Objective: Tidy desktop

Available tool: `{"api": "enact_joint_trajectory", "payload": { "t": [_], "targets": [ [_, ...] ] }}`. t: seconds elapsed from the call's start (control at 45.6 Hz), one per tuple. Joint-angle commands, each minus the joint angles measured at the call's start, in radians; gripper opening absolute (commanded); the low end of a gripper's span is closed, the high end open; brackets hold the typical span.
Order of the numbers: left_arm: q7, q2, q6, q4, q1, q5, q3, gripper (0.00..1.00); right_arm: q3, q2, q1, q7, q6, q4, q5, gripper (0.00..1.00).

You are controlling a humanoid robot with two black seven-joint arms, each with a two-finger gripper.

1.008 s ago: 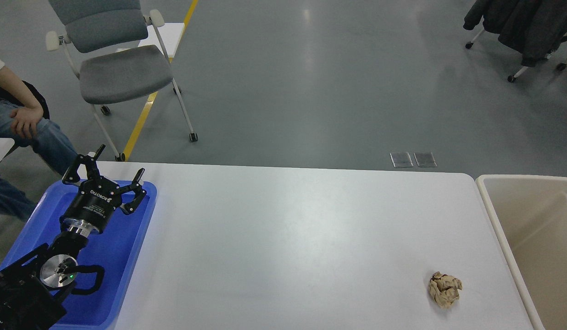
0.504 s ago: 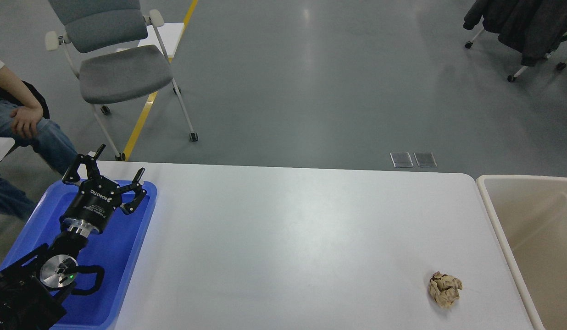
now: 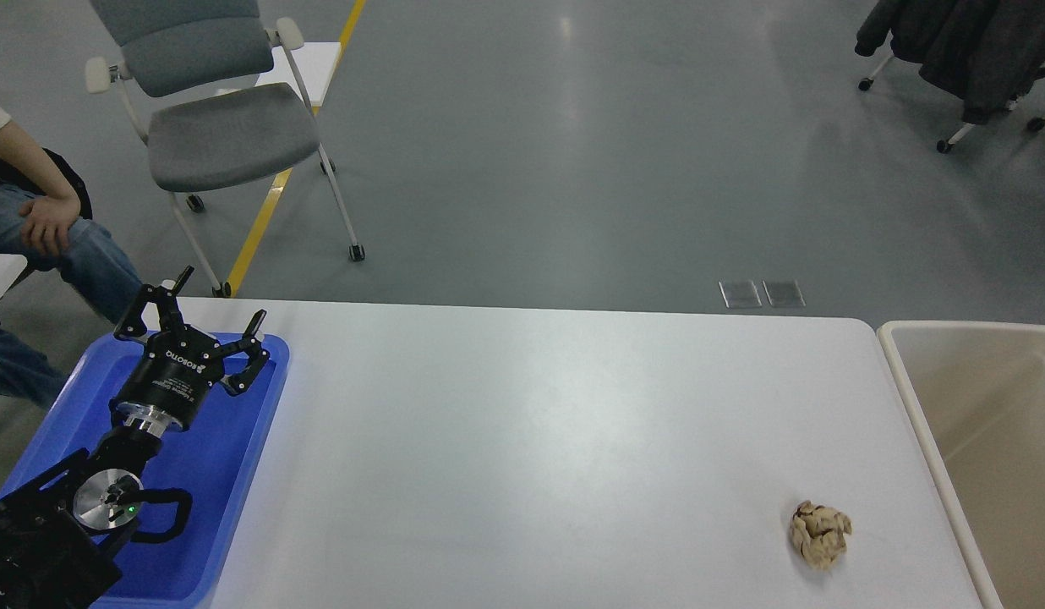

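Observation:
The white desktop (image 3: 531, 440) fills the lower half of the head view. A crumpled ball of brown paper (image 3: 819, 532) lies on it near the front right. My left gripper (image 3: 222, 298) is open and empty, held above the far end of the blue tray (image 3: 235, 474) at the desk's left. The paper ball is far to its right. My right arm and gripper are out of view.
A beige bin (image 3: 911, 406) stands against the desk's right edge. A grey office chair (image 3: 222, 139) and a seated person (image 3: 41, 220) are beyond the desk's far left. Dark coats on wheeled chairs (image 3: 962, 51) are at far right.

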Motion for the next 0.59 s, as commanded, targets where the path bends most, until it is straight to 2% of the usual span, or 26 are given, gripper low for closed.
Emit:
{"api": "enact_joint_trajectory", "payload": {
  "t": [0.0,0.329,0.46,0.57],
  "targets": [
    [0.000,-0.001,0.000,0.000,0.000,0.001,0.000,0.99,-0.149,-0.044,0.281,0.000,0.047,0.093,-0.101,1.00],
    [0.000,-0.001,0.000,0.000,-0.001,0.001,0.000,0.99,-0.327,0.143,0.527,-0.002,0.057,0.093,-0.090,1.00],
    [0.000,0.000,0.000,0.000,0.000,0.001,0.000,0.99,-0.533,0.250,0.643,0.000,0.084,0.106,-0.070,1.00],
    [0.000,0.000,0.000,0.000,0.000,0.001,0.000,0.99,-0.727,0.339,0.741,0.000,0.092,0.156,0.040,1.00]
  ]
}}
